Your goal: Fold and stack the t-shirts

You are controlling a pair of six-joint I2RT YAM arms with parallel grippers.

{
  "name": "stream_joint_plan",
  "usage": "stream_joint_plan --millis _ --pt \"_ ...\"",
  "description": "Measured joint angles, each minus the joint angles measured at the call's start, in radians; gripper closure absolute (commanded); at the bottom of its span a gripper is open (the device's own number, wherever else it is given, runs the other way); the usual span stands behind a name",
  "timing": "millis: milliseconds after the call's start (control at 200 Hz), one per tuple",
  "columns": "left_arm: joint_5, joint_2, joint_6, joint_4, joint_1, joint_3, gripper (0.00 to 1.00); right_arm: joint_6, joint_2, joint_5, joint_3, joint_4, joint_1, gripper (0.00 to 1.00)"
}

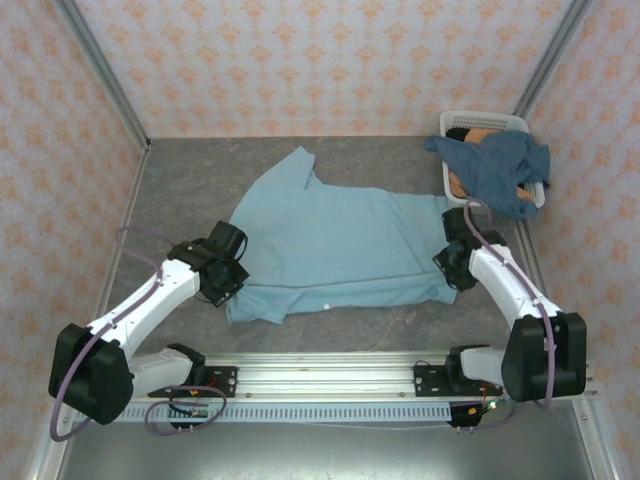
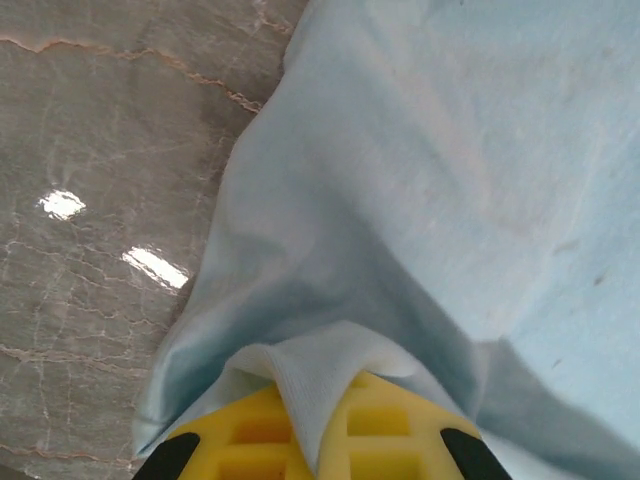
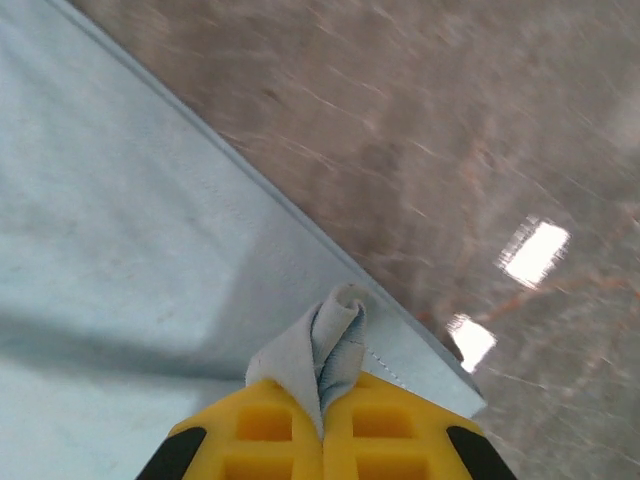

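So, not much is done yet. The light blue t-shirt (image 1: 340,250) lies spread out in the middle of the desk (image 1: 190,190), with no fold in it that I can see. The left pincer (image 2: 315,440) is pinched tight on its near left corner. The right pincer (image 3: 325,420) is pinched tight on its near right corner, at the hem. The shirt's long way runs side to side, hem to the right, and one sleeve pokes toward the back wall. The darker blue t-shirt (image 1: 495,170) hangs over the white basket (image 1: 455,120), waiting. Nothing is stacked.

Bright even overhead light, glare spots on table (image 2: 90,130), right wrist view motion-blurred
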Motion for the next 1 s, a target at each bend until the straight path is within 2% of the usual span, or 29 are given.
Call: stream_joint_plan --millis 245,716,1001 --pt "0.003 0.059 -0.042 0.006 -0.011 -0.003 1.0 0.021 -0.037 0.005 -0.033 -0.057 0.0 1.0" --pt "0.008 0.194 -0.044 0.008 -0.059 0.006 1.0 0.126 -0.286 -0.015 -0.137 -0.28 0.0 1.0" --pt "-0.007 0.27 -0.043 0.007 -0.077 0.066 1.0 0.163 -0.281 -0.058 -0.235 -0.289 0.0 1.0"
